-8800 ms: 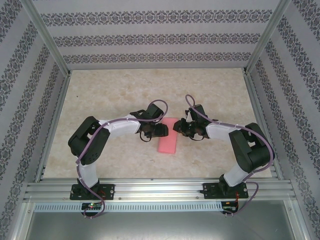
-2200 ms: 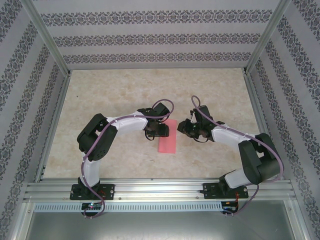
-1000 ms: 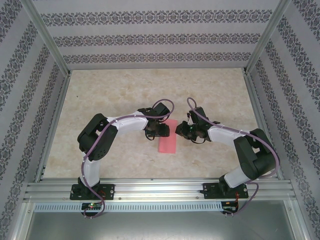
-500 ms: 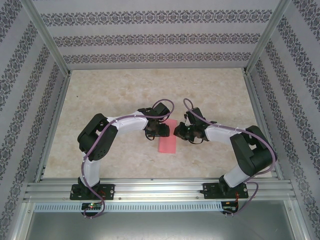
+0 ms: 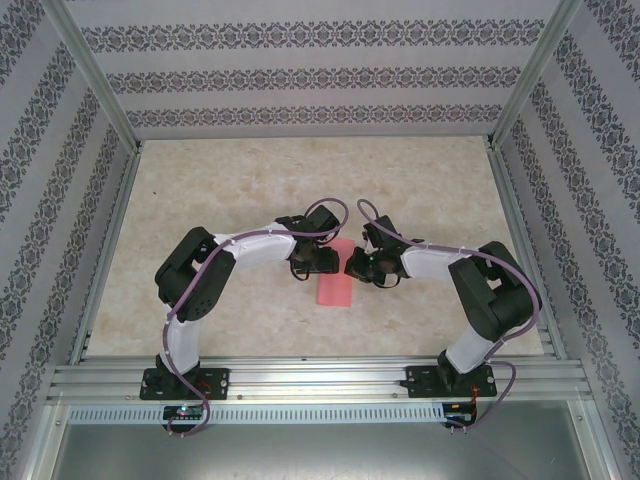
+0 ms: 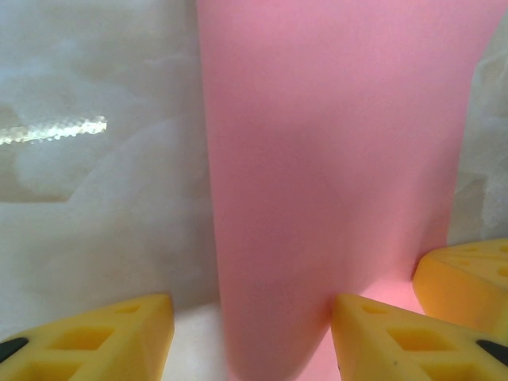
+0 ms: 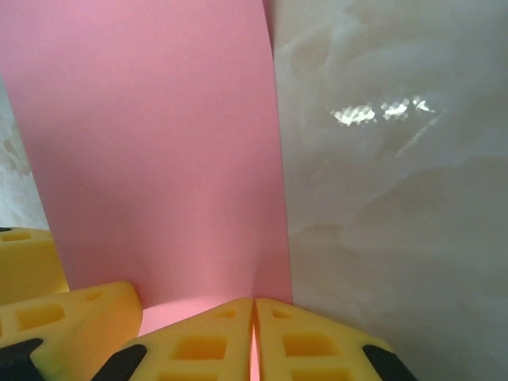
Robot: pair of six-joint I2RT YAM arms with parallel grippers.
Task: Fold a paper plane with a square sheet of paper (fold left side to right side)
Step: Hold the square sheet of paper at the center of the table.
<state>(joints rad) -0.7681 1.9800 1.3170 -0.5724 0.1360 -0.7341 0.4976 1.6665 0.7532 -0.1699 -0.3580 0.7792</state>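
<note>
The sheet (image 5: 334,290) lies bent over on the table (image 5: 250,190) as a narrow pink strip, between the two grippers at its far end.

The left gripper (image 6: 252,317) stands part open and grips nothing. The strip's end runs down btwn its yellow pads, w/ one pad right at the paper's edge.

The right gripper (image 7: 254,309) is closed, pads pressed together w/ only a thin seam. A sliver of pink shows in that seam, so it looks pinched on the strip's edge (a very shallow bite, by the look of it).

Risks from here, as judgement:
- **Slip:** w/ so little paper in the right pinch, any lift or pull may let the edge slide out and the flap drop back.
- **Skew:** the sheet is thin and light, and nothing clamps it on the left. A pull from the right could drag the whole strip sideways, so the edges don't line up and the crease lands off-centre.
- **Crumple:** if the left pad sits on the paper while the right pulls, the strip could buckle or tear.
- **Collision:** the fingertips of both arms sit v. close together, so a small approach error could knock them into each other.
</note>
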